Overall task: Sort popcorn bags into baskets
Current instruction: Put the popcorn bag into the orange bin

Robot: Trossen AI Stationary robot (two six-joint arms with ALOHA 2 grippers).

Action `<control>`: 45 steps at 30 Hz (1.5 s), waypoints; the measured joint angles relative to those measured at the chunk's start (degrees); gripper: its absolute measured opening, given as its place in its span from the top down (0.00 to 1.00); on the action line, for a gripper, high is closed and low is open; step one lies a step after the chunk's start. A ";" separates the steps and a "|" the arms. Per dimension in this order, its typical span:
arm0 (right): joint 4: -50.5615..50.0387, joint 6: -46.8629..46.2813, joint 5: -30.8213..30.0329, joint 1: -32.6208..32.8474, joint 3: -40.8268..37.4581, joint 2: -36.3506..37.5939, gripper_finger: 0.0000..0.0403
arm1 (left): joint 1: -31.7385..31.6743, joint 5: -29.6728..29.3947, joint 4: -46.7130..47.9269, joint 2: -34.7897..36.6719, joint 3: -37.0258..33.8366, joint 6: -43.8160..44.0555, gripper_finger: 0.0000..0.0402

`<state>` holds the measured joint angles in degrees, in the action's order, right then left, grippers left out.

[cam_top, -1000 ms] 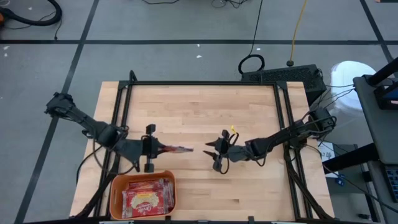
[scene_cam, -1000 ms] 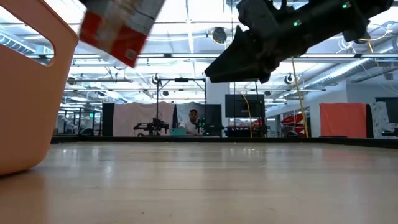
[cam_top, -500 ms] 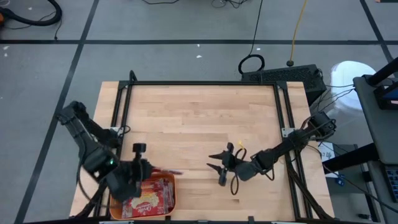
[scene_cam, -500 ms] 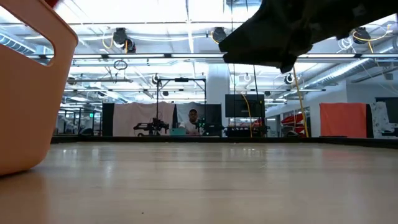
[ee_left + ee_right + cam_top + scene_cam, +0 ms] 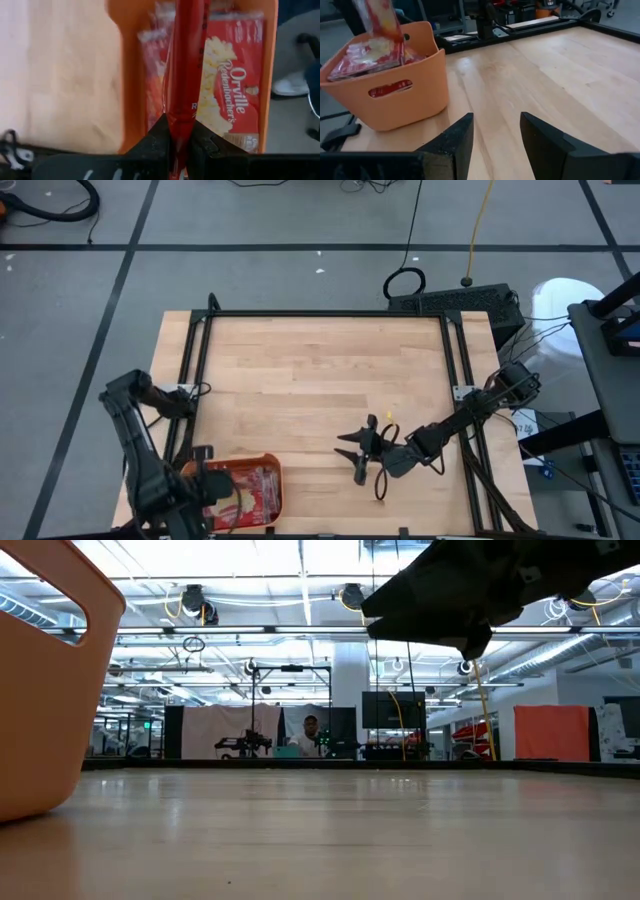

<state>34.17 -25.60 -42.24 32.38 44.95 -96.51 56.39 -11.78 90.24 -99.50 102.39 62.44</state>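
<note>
Popcorn bags [image 5: 250, 488] fill the orange basket [image 5: 262, 461] at the table's [image 5: 320, 370] near-left corner. Only the left wrist view shows the left gripper [image 5: 179, 131] pinching one bag [image 5: 184, 75] edge-on above it. Right gripper [image 5: 496, 131], fingers spread and empty, faces the basket.

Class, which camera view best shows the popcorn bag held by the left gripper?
The left wrist view: the left gripper pinches the held bag edge-on above the orange basket. The right wrist view shows it from afar; the high view hides it under the arm; the low view misses it.
</note>
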 joint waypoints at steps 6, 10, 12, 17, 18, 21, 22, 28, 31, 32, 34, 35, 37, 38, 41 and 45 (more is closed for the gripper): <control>0.27 -0.88 0.01 0.11 0.00 0.02 0.62 | 0.86 4.02 0.06 -1.26 -0.02 2.66 0.92; 0.03 -0.75 0.02 0.11 0.00 0.04 0.62 | 0.45 5.19 -0.18 -1.35 -0.02 2.43 0.92; -0.30 -0.75 0.00 0.15 0.00 0.03 0.62 | -0.01 5.36 -0.18 -1.31 -0.02 2.38 0.92; -0.52 -0.75 0.00 0.15 0.00 0.04 0.62 | -1.14 4.30 -0.25 -1.68 -0.20 4.53 0.92; -0.55 -0.75 0.00 0.15 0.00 0.04 0.62 | -1.21 4.71 -0.24 -1.71 -0.28 4.86 0.92; -1.05 -0.77 0.11 0.33 0.00 0.04 0.62 | -2.29 7.76 -0.10 -1.72 0.24 5.26 0.92; -1.11 -0.77 0.15 0.41 0.00 0.04 0.62 | -2.64 9.06 -0.20 -1.70 0.74 5.21 0.92; -1.54 -1.35 0.26 1.48 0.00 0.04 0.62 | -5.08 11.68 -0.31 -1.62 2.89 3.09 0.92; -2.23 -2.40 0.24 2.03 0.00 0.04 0.62 | -5.49 11.21 -0.30 -1.62 2.23 3.28 0.92; -2.48 -2.72 0.24 2.25 0.00 0.04 0.62 | -5.47 11.13 -0.26 -1.62 1.85 3.54 0.92; -3.12 -3.46 0.15 2.62 0.00 0.04 0.62 | -5.43 11.15 -0.31 -1.64 1.02 3.84 0.92; -3.26 -3.74 0.15 2.81 0.00 0.04 0.62 | -5.41 11.15 -0.26 -1.64 0.65 4.08 0.92; -3.21 -3.90 0.11 3.17 0.00 0.04 0.62 | -5.38 11.59 -0.29 -1.64 -0.12 4.31 0.92; -3.17 -3.93 0.09 3.36 0.00 0.04 0.62 | -5.29 11.86 -0.29 -1.64 -0.52 4.34 0.92; -3.17 -3.93 0.03 3.80 0.00 0.04 0.62 | -4.87 11.80 -0.34 -1.64 -1.43 4.36 0.92; -2.77 -3.90 -0.03 3.89 0.00 0.04 0.62 | -4.38 11.79 -1.56 -1.64 -2.99 3.80 0.90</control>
<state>31.40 -29.50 -42.27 36.27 44.95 -96.47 52.01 0.01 88.67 -101.14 99.40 66.24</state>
